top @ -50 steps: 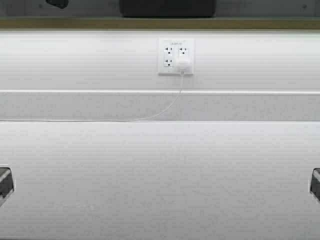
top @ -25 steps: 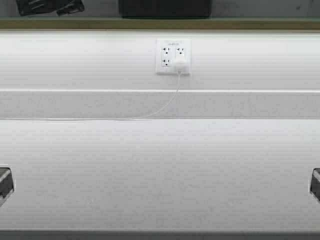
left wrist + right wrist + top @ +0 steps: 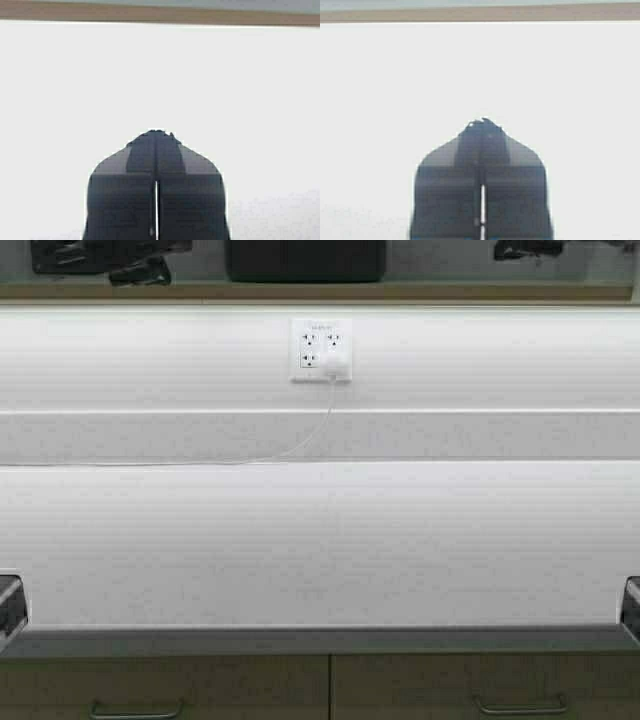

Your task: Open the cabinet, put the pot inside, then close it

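Black pot (image 3: 305, 258) sits inside the cabinet (image 3: 320, 290), on its floor at the upper edge of the high view, centred above the wall outlet (image 3: 321, 350). Only its lower body shows; contents cannot be told.

A white plug and cord (image 3: 300, 445) run from the outlet along the backsplash. Outlet lettering is too small to read.

Left gripper (image 3: 156, 137) has its fingers pressed together, gripping nothing. Right gripper (image 3: 482, 125) is likewise closed and bare. Both face the white countertop (image 3: 320, 540). Drawers (image 3: 165, 685) sit below its front edge.

Pot (image 3: 305, 258) inside cabinet (image 3: 320, 290), at frame top.
Black, wide, low body resting on tan lower edge; upper part cropped from view.
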